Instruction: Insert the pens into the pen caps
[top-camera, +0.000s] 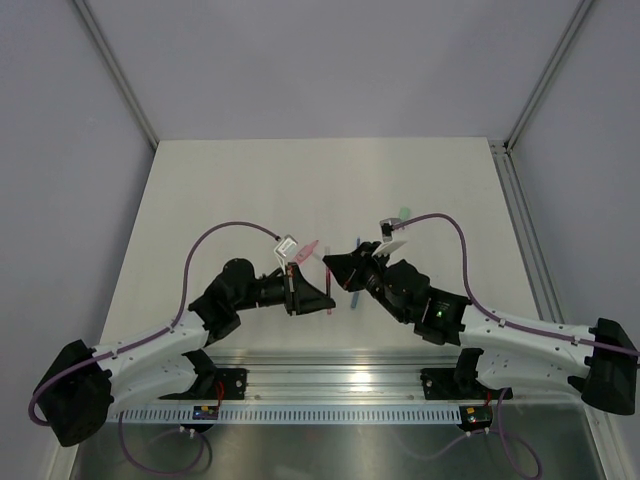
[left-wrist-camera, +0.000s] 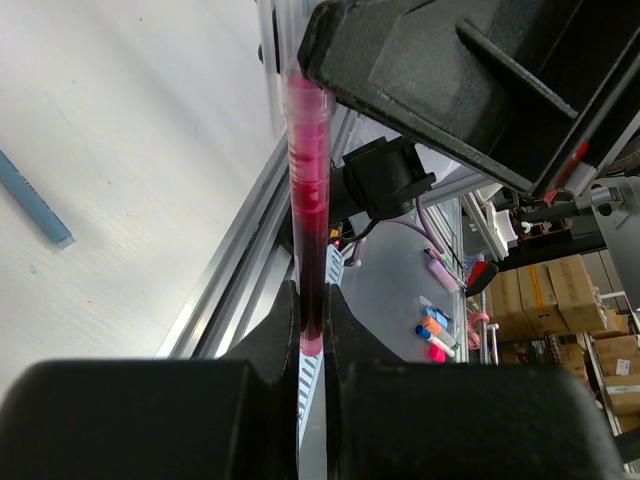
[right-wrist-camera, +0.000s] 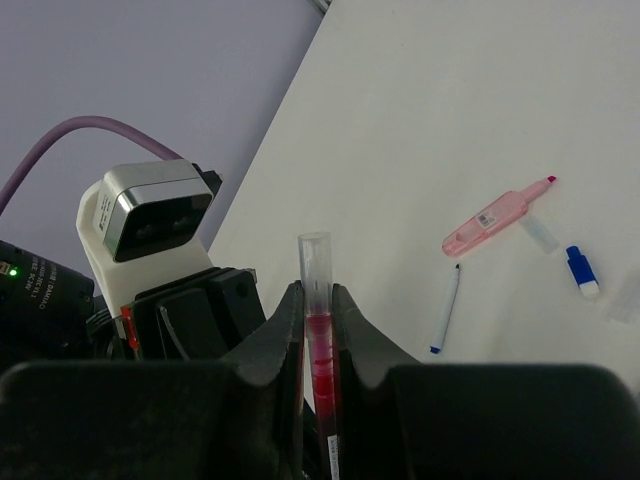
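I'm at the mating step. My left gripper (left-wrist-camera: 312, 325) is clamped on the red pen (left-wrist-camera: 313, 270), and my right gripper (right-wrist-camera: 317, 305) pinches the translucent cap (right-wrist-camera: 314, 262). The 2 meet nose to nose above the table (top-camera: 220, 190). Next, I judge, my left gripper opens and lets go of the pen.

The top view looks down on the table (top-camera: 230, 180) from above and behind; both close wrist views share the red pen (left-wrist-camera: 310, 250).

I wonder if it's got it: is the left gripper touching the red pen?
Touching. The left wrist view shows the left gripper's fingers pinching the red pen, no gap.
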